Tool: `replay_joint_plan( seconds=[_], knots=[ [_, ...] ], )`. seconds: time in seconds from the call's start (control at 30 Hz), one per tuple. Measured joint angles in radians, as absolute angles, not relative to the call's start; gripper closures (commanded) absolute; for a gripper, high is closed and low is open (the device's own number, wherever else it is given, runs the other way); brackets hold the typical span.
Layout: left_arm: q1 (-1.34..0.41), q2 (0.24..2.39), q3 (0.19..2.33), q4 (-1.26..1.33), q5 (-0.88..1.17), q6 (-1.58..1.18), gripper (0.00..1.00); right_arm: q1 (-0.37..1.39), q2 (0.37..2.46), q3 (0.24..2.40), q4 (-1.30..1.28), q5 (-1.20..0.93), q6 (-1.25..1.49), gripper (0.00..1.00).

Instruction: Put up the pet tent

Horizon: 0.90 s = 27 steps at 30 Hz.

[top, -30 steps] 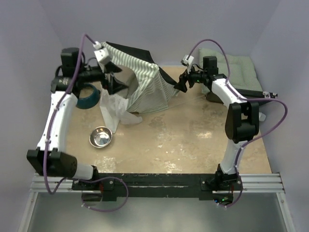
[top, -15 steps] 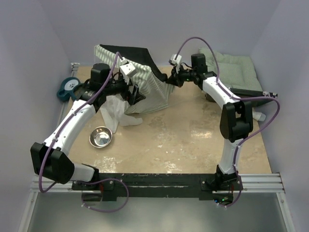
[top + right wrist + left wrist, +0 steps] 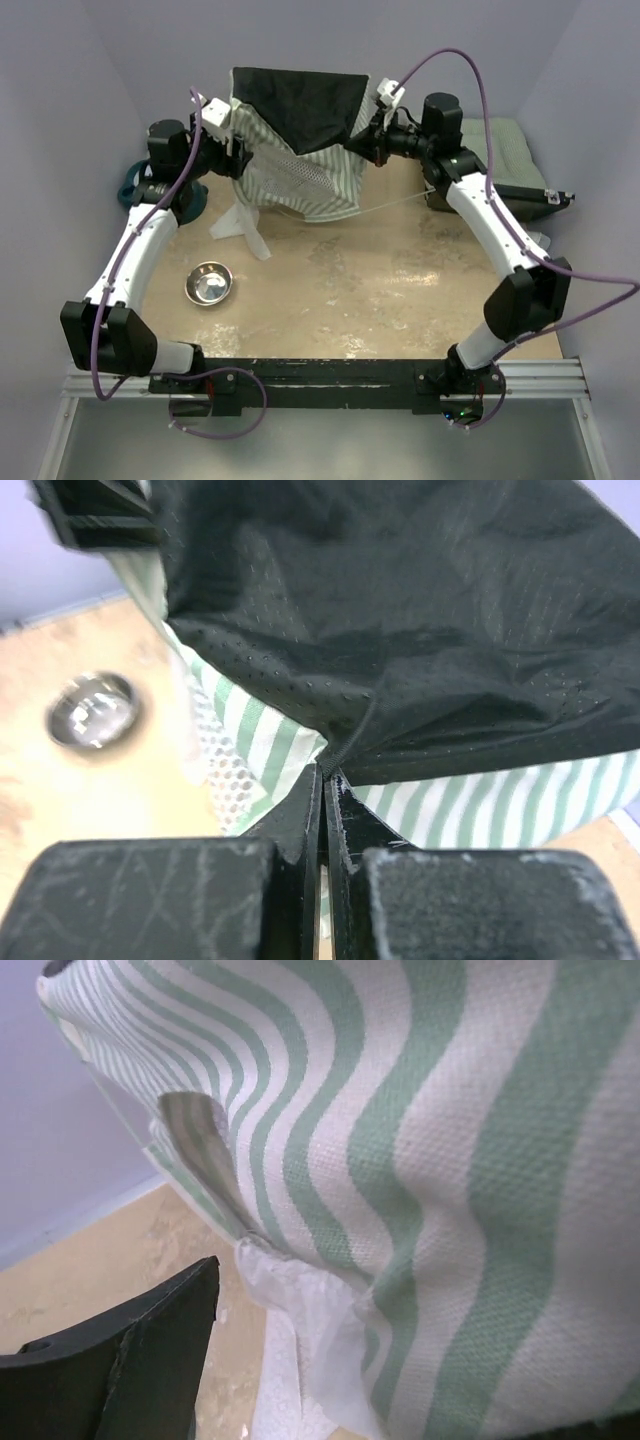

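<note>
The pet tent (image 3: 300,180), green-and-white striped with a black cloth panel (image 3: 300,100) on top, hangs raised at the back of the table between both grippers. A white flap (image 3: 243,225) dangles from it to the tabletop. My right gripper (image 3: 362,145) is shut on the black panel's corner seam (image 3: 340,748), its jaws pressed together. My left gripper (image 3: 235,150) is at the tent's left side. Striped cloth (image 3: 420,1160) fills the left wrist view, and one finger (image 3: 140,1360) stands well apart from it. The other finger is hidden behind the cloth.
A steel bowl (image 3: 208,283) sits on the tan tabletop (image 3: 380,290) at front left. A green quilted cushion (image 3: 510,150) lies at the back right behind the right arm. A blue object (image 3: 130,190) is against the left wall.
The tent has been lifted and spread wider, with its black panel now on top. The right gripper closed on its corner and rose. The left gripper moved to its left side, jaws narrowing.
</note>
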<state>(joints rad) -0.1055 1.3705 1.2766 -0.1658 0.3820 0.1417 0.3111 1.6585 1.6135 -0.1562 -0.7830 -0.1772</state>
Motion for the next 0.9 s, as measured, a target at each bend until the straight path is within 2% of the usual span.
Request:
replay_joint_plan(
  seconds=[0.17,0.23,0.27,0.3,0.37,0.47,0.53,0.7,0.8,0.9],
  knots=[
    [-0.105,1.404,1.274,-0.082,0.403,0.139,0.22,0.331,1.486,1.515,-0.115,-0.714,-0.062,0.98],
    [-0.104,1.454,1.281,-0.042,0.425,0.132,0.23,0.344,1.438,1.491,-0.105,-0.685,-0.031,0.86],
    [-0.103,1.485,1.291,-0.027,0.439,0.129,0.24,0.350,1.418,1.479,-0.103,-0.673,-0.015,0.76],
    [-0.102,1.528,1.310,-0.016,0.462,0.123,0.26,0.355,1.403,1.471,-0.101,-0.669,-0.001,0.59],
    [-0.102,1.626,1.351,-0.006,0.499,0.124,0.28,0.366,1.392,1.470,-0.091,-0.672,0.022,0.35],
    [-0.100,1.717,1.362,-0.006,0.529,0.141,0.28,0.372,1.390,1.492,-0.094,-0.685,0.047,0.22],
    [-0.090,1.751,1.362,-0.004,0.533,0.152,0.28,0.367,1.390,1.534,-0.109,-0.699,0.049,0.19],
    [-0.024,1.865,1.457,-0.027,0.537,0.160,0.27,0.245,1.389,1.675,-0.148,-0.783,-0.048,0.19],
    [0.004,1.962,1.576,-0.046,0.538,0.155,0.26,0.148,1.436,1.808,-0.322,-0.813,-0.294,0.20],
    [0.019,2.038,1.671,-0.070,0.550,0.140,0.24,0.137,1.502,1.872,-0.531,-0.819,-0.604,0.21]
  ],
)
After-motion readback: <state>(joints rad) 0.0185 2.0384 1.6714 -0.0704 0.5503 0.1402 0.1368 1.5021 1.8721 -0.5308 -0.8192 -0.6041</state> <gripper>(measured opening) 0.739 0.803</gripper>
